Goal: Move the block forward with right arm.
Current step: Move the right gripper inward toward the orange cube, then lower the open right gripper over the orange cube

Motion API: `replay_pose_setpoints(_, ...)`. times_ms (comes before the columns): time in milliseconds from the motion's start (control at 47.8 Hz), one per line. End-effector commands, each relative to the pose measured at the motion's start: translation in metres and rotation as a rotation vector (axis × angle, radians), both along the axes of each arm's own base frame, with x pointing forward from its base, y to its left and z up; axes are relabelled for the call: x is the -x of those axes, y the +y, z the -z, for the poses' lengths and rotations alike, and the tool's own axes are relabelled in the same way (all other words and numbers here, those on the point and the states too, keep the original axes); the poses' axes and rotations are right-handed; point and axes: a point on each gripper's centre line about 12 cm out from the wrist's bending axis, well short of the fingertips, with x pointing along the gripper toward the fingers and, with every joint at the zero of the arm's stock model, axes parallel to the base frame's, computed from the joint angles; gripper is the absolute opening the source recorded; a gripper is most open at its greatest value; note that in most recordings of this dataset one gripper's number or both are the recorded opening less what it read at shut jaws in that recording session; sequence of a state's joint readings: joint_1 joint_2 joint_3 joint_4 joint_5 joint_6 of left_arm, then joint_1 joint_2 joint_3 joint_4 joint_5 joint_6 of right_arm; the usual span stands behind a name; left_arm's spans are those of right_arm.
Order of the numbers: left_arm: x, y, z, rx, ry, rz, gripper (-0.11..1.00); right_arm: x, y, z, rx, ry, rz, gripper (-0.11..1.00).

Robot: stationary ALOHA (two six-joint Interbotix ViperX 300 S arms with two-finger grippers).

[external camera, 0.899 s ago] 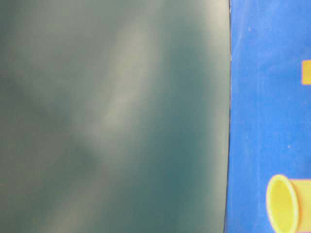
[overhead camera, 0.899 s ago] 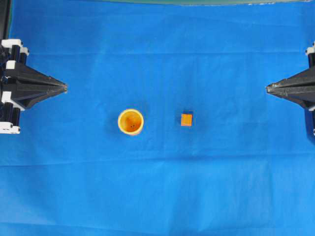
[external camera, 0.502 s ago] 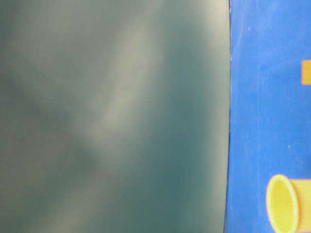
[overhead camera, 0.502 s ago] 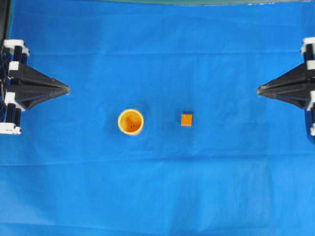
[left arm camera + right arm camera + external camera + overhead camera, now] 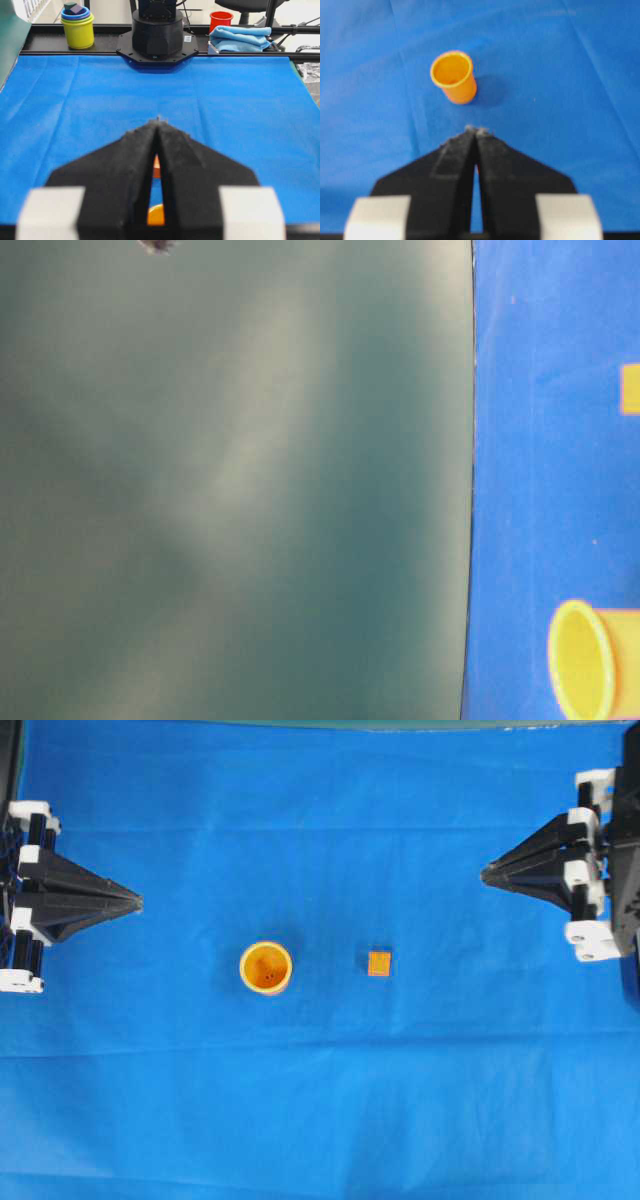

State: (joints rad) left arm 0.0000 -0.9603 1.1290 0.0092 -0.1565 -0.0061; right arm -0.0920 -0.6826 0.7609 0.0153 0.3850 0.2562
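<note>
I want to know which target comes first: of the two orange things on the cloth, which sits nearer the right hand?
The block, the small square cube. It lies between the round cup and the right hand, so the cup is farther.

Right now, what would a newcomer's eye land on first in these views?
Two orange things on the blue cloth: an upright cup near the centre and a small block just to its right, apart from it. The right gripper, shut, points in from the right edge; the left gripper, shut, from the left edge.
</note>
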Motion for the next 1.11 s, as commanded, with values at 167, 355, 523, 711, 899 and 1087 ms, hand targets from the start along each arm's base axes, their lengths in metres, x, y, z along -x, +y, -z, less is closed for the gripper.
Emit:
replay_pose_setpoints(167, -0.003, 0.000, -0.016, 0.000, -0.040, -0.001, 0.01, -0.014, -0.001, -0.002, -0.006, 0.016, 0.000, 0.01)
replay_pose_setpoints(355, -0.003, 0.000, -0.016, 0.003, -0.040, -0.001, 0.01, -0.030, -0.002, 0.014, -0.012, 0.098, -0.001, 0.40)
replay_pose_setpoints(523, -0.002, 0.000, -0.017, 0.003, -0.044, -0.001, 0.01, -0.052, -0.005, 0.038, 0.001, 0.259, -0.014, 0.64)
replay_pose_setpoints(711, -0.002, 0.000, -0.019, 0.002, -0.052, -0.001, 0.01, -0.079, -0.006, 0.070, 0.053, 0.437, -0.058, 0.63)
replay_pose_setpoints(899, -0.002, 0.000, -0.021, 0.002, -0.055, -0.001, 0.01, -0.105, -0.001, 0.091, 0.121, 0.513, -0.145, 0.64)
replay_pose_setpoints(1087, -0.002, 0.000, -0.021, -0.003, -0.057, -0.001, 0.01, -0.117, 0.004, 0.109, 0.146, 0.560, -0.197, 0.64)
